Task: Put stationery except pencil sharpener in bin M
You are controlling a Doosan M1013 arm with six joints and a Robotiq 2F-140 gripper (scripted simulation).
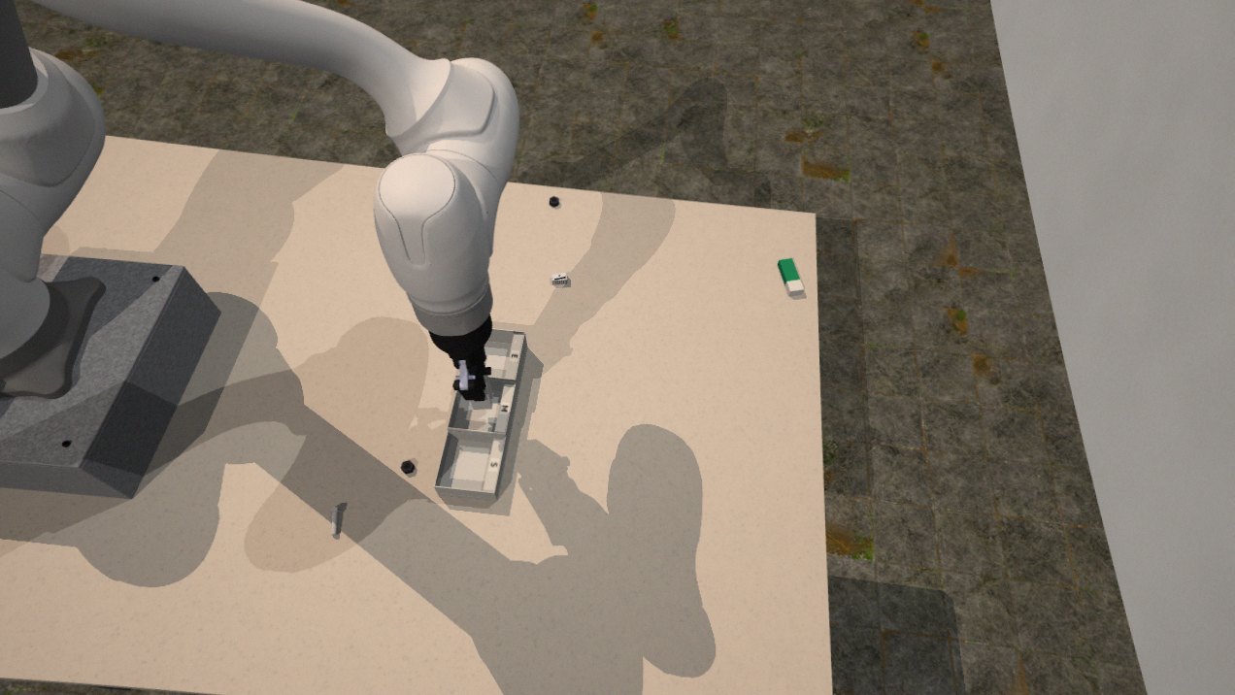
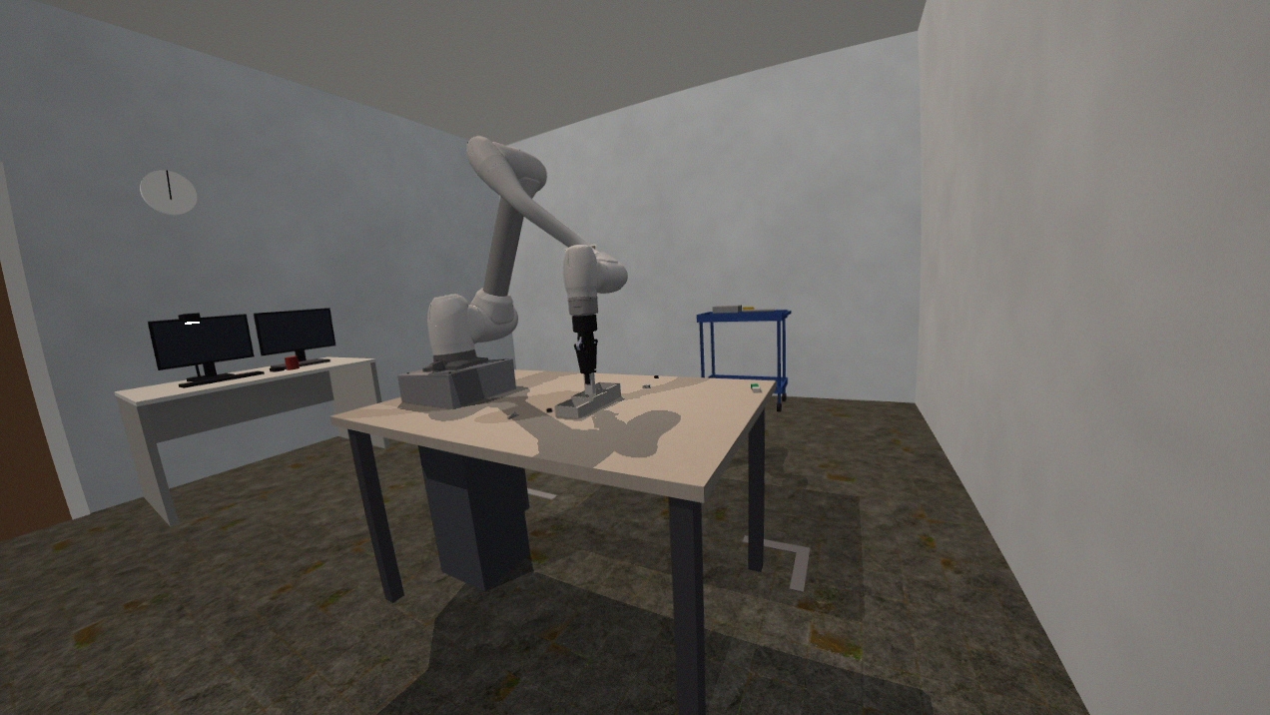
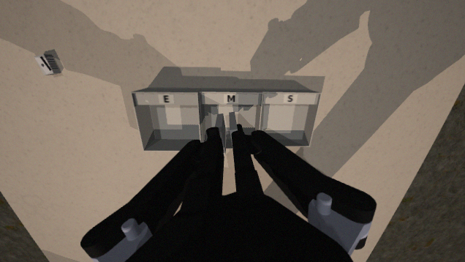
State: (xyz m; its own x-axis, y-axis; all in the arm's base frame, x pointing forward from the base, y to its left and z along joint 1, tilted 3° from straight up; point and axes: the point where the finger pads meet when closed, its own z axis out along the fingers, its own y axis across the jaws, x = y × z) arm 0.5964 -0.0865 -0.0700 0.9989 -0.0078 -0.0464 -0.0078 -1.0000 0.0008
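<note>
End effector (image 1: 478, 400) (image 2: 590, 386) (image 3: 227, 121): nearly shut, nothing visible held; at M (image 1: 503, 409) (image 2: 597, 401) (image 3: 231, 99), perhaps after releasing.
Eraser (image 1: 789, 274) (image 2: 755, 387): outside, needs M.
Sharpener (image 1: 559, 280) (image 2: 647, 385) (image 3: 44, 64): outside, rightly excepted.

The top picture is bright on the table (image 1: 725, 362), where the arm (image 1: 415, 233) throws large, overlapping shadows. The exterior picture is more dim, especially on the floor (image 2: 577, 612). In the wrist picture, the gripper (image 3: 227, 121) is very dark and its details are difficult to see.
</note>
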